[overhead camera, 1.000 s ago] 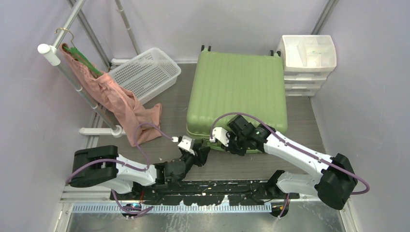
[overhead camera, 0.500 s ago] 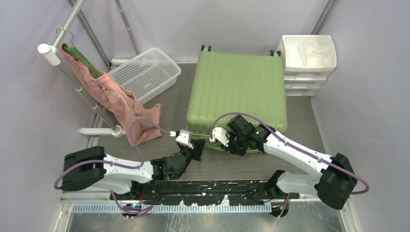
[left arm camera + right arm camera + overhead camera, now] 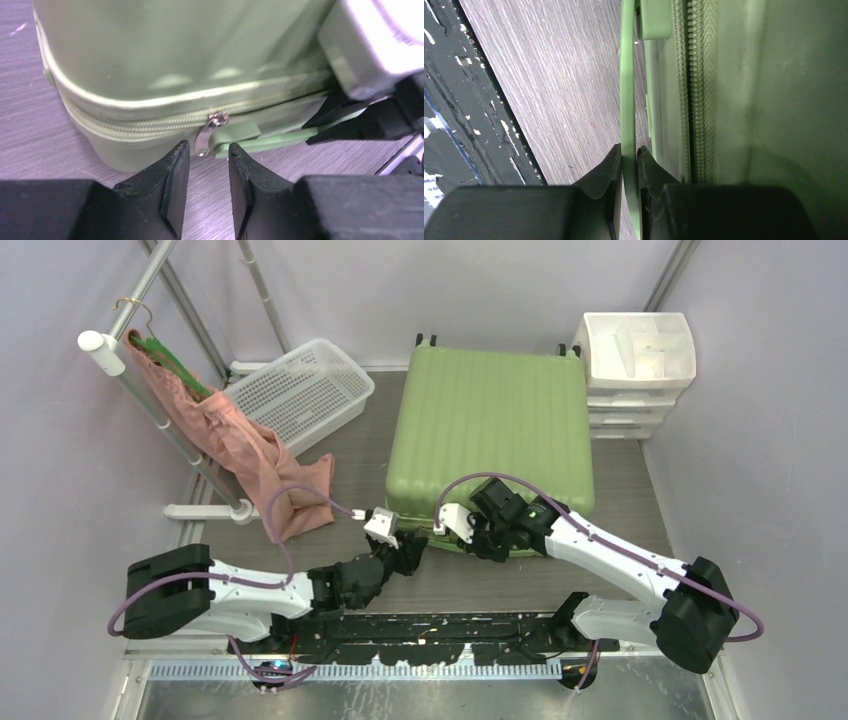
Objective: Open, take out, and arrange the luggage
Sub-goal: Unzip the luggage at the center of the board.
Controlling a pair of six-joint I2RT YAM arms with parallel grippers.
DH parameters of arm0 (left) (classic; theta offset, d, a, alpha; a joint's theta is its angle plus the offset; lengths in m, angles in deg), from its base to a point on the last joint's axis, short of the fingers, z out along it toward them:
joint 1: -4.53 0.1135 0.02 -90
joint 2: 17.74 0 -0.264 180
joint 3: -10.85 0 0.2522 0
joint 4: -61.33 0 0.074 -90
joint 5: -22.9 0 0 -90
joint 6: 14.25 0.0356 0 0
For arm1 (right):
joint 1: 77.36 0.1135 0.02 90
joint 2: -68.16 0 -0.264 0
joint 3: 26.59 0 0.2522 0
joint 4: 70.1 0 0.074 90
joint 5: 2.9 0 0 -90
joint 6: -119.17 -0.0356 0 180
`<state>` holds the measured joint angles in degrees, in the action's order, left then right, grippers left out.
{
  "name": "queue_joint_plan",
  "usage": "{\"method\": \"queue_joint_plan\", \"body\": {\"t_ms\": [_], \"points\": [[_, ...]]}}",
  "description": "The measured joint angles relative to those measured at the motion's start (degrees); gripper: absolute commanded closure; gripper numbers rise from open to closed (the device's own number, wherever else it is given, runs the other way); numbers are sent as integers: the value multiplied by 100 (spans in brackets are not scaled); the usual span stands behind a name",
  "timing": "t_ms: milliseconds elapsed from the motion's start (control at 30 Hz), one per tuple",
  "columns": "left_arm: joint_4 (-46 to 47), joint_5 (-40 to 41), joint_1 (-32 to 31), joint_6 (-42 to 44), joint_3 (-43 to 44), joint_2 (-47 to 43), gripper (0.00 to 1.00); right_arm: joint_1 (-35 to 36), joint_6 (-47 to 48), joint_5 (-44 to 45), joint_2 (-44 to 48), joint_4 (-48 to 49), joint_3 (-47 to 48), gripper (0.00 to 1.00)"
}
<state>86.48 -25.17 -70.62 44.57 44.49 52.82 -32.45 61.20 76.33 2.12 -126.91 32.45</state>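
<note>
Grey tabletop holds the suitcase; its zip pull sits just beyond my spread left claw. My right claw pinches its handle.

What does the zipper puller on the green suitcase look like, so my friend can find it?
Find the big light-green suitcase lying flat. Follow the zip along its near side towards its left corner, ahead of the open left gripper. The zipper pull is the small silver tab dangling there, the only shiny metal among the green, beside the thin green handle.
</note>
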Motion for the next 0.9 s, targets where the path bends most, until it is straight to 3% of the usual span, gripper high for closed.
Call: {"method": "queue_joint_plan", "body": {"t_ms": [233, 567, 900], "points": [[304, -146, 72, 15, -306, 225, 63, 0, 11, 0, -22, -7, 4, 96], [1707, -214, 92, 542, -404, 1235, 65, 0, 15, -2, -22, -11, 4, 95], [1871, -313, 81, 887, -433, 1088, 70, 2, 15, -7, -24, -13, 4, 95]]}}
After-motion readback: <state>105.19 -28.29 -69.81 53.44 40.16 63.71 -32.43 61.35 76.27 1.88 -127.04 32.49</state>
